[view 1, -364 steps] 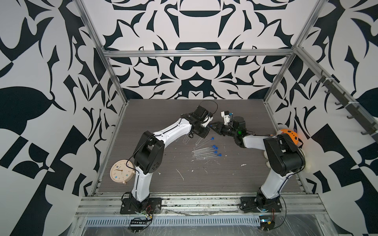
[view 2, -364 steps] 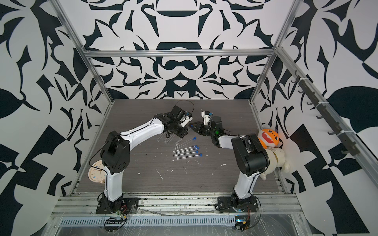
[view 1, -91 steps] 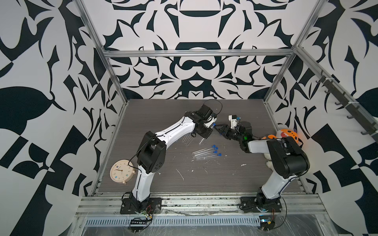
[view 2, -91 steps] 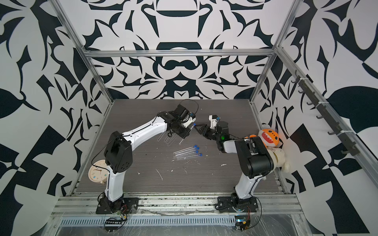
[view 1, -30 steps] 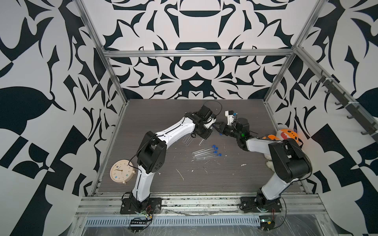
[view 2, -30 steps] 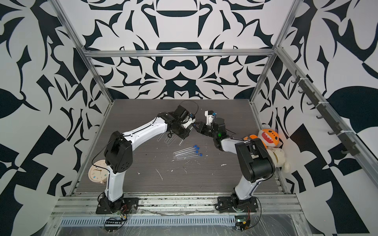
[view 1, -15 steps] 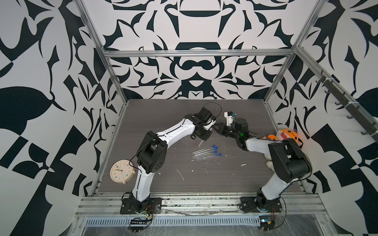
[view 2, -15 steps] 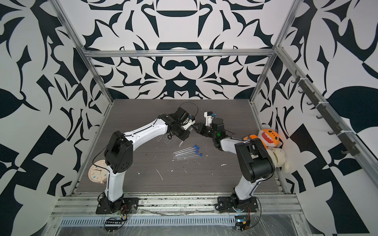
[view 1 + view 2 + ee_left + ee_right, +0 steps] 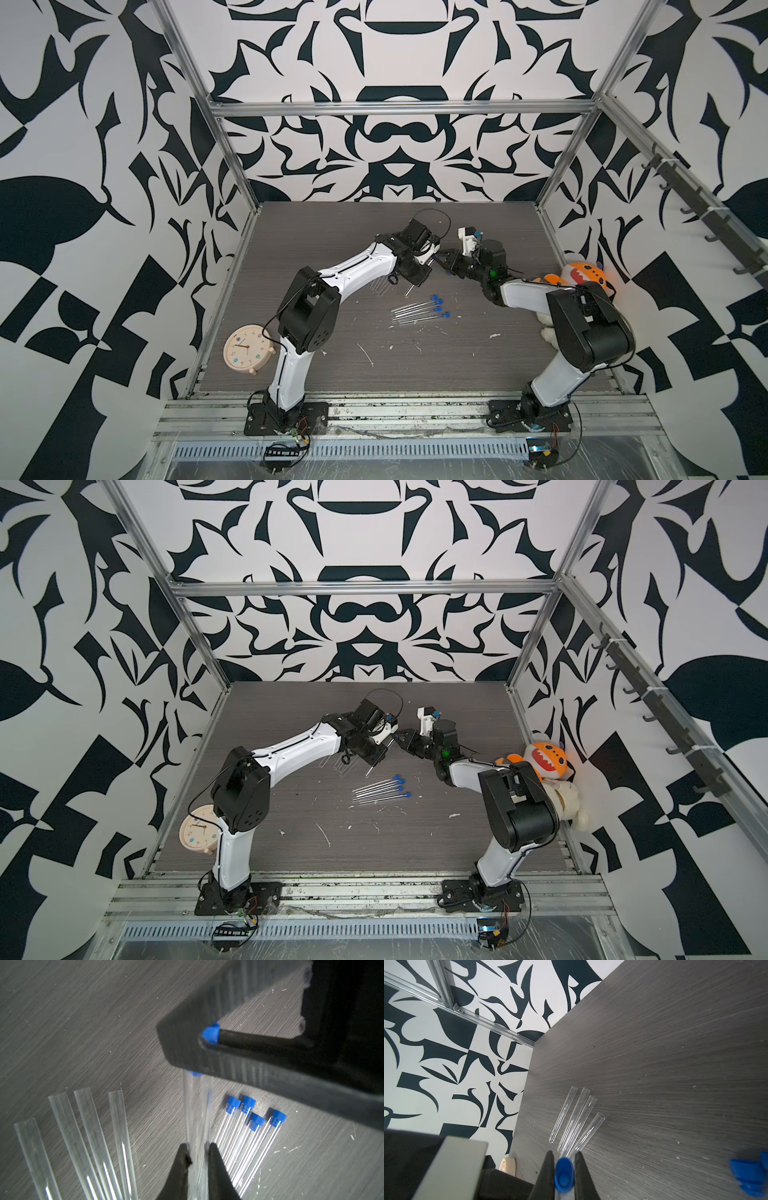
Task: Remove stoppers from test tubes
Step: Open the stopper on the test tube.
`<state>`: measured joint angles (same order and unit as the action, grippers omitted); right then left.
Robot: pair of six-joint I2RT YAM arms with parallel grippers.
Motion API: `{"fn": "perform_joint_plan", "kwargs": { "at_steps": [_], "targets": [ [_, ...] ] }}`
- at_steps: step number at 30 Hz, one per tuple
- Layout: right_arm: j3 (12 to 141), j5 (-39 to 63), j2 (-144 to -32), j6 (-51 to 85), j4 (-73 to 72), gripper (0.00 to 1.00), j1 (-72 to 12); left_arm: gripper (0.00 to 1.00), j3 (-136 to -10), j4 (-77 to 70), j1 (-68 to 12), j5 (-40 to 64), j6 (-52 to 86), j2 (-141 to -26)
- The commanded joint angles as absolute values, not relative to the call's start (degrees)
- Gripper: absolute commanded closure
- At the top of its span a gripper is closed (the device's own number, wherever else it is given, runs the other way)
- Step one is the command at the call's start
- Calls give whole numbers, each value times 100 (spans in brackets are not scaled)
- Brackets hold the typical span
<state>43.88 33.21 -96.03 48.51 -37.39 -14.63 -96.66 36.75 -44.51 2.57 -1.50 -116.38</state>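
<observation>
Left wrist view: left gripper pinches a clear test tube; right gripper clamps the blue stopper at its end. Right wrist view: four open tubes lie on the clock's side of the held one. Both top views: four stoppered tubes lie well apart from the clock.

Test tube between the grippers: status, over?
Left gripper shut on test tube. Right gripper shut on its blue stopper; seated or freed, cannot tell. Four stoppered tubes wait on the table, nothing blocking.

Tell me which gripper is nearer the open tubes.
Left. The left gripper, gripping a tube, hangs just beside the open tubes; right gripper, pinching that tube's stopper, sits farther off.
</observation>
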Motion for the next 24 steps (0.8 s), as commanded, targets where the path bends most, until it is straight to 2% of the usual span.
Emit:
{"fn": "perform_joint_plan", "kwargs": {
  "at_steps": [1, 17, 24],
  "targets": [
    [4649, 2960, -9260, 4815, -4248, 100, -1301, 100, -9437, 4229, -4456, 170, -186, -11479],
    [4658, 3014, -9220, 5208, -4613, 100, -1182, 100, -9387, 4213, -4456, 134, -204, -11503],
    [4706, 2882, -9059, 4758, -4035, 100, -1169, 100, -9365, 4229, -4454, 90, -244, -11470]
  ]
}}
